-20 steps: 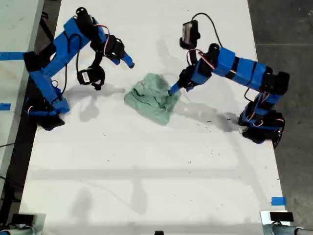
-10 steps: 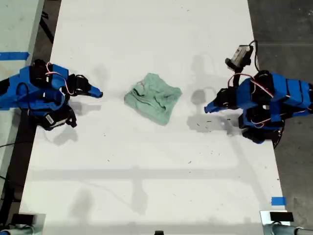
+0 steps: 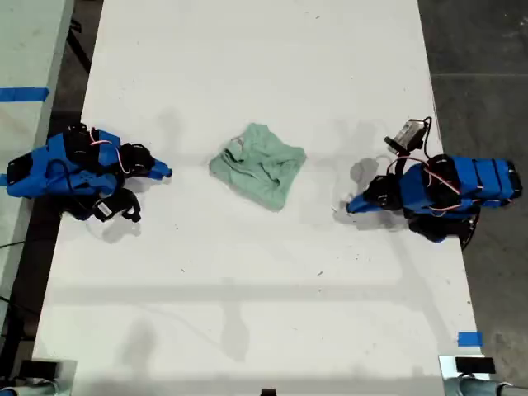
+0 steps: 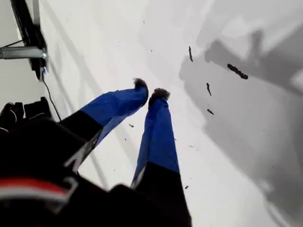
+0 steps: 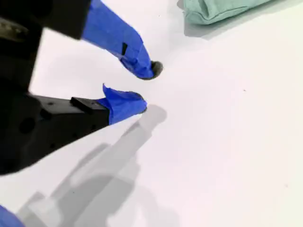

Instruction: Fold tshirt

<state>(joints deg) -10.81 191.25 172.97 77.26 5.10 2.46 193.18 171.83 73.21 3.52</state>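
A: Any lettering out there on the counter?
B: Nothing legible. Small dark specks on its white top, and they're marks, not characters.
A: The tshirt?
B: Plain pale green cloth, no print showing on it.
A: Blue tape strips at nine o'clock and at five o'clock in the exterior view?
B: Bare blue, no writing that can be made out.
A: The arms, then?
B: Blue shells and black parts; any sticker on them is too small to read. Both wrist views agree: no brand, no number, no sign.
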